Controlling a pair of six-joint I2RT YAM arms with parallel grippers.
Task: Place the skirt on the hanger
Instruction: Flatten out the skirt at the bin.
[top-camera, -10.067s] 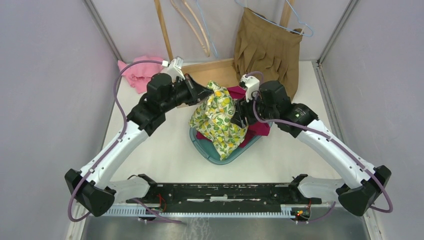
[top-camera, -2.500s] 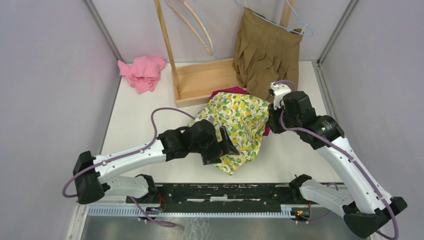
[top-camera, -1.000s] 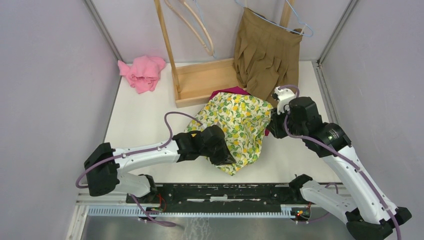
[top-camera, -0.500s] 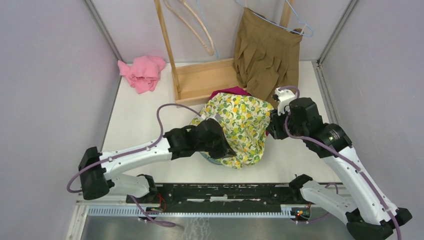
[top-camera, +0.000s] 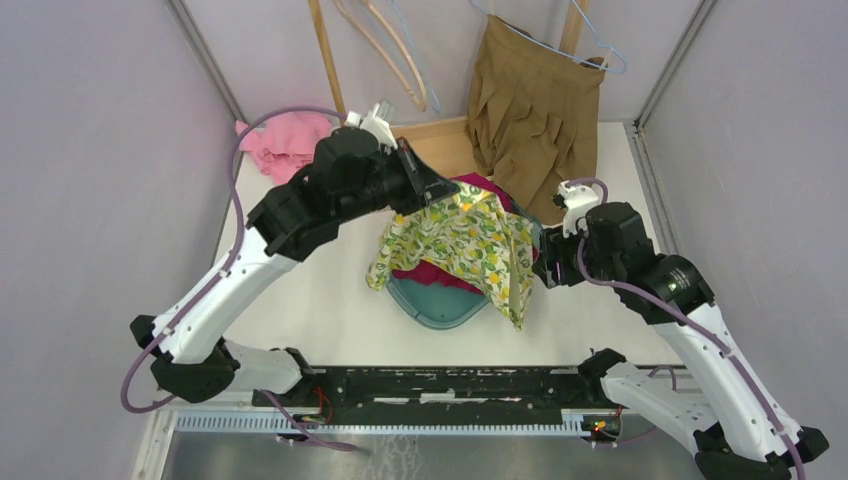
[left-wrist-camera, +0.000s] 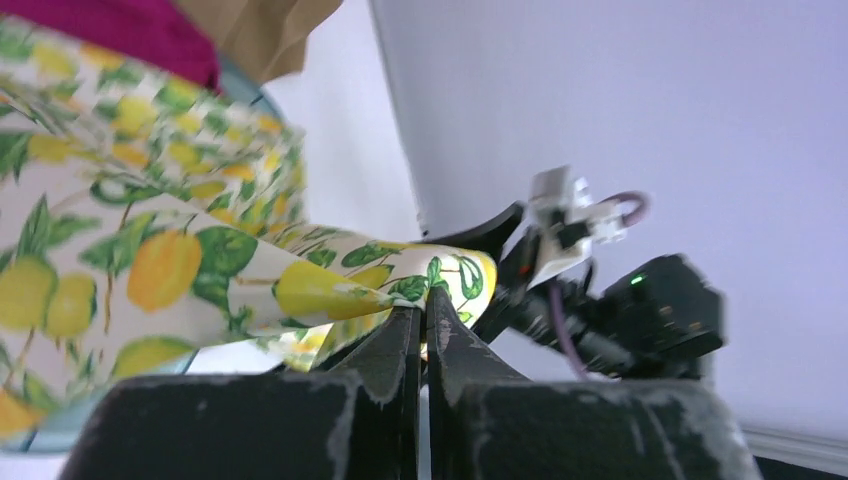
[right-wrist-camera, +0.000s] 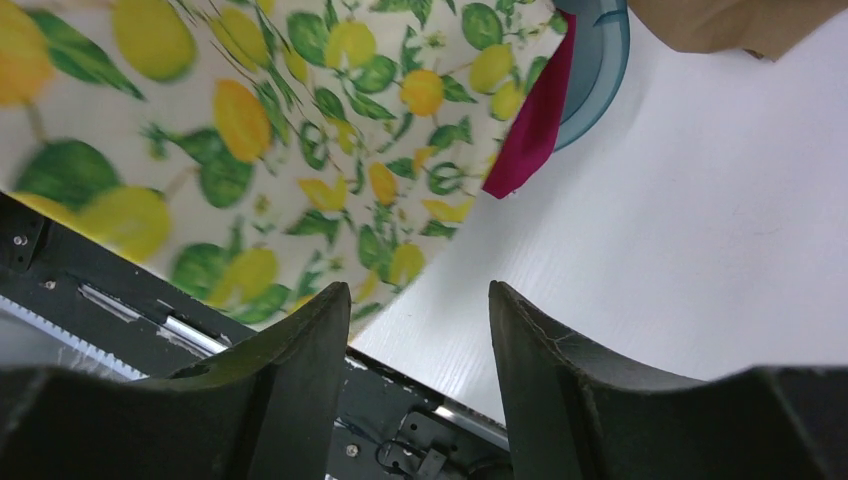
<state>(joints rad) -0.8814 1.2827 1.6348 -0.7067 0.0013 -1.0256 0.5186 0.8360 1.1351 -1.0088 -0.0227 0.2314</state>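
Progress is early: left hand (left-wrist-camera: 421, 318) is clamped on the lemon-print skirt (top-camera: 460, 235) above the teal tub (top-camera: 440, 312), right hand (right-wrist-camera: 418, 300) sits apart and empty, wooden hanger (top-camera: 392, 62) untouched.

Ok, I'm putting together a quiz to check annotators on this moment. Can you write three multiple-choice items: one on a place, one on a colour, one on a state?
1. Where does the pink cloth lie?
A in the teal basin; B on the table, at its far left corner; C on a hanger.
2. What colour is the hanging skirt at the back?
A magenta; B pink; C brown.
3. How is the left gripper?
A shut on the lemon-print skirt; B open above the table; C shut on a hanger.

Answers: 1 B, it sits bunched on the white tabletop by the wall. 2 C, its pleats are plainly brown. 3 A, the left wrist view shows the fingers pinched together on a fold of the print.
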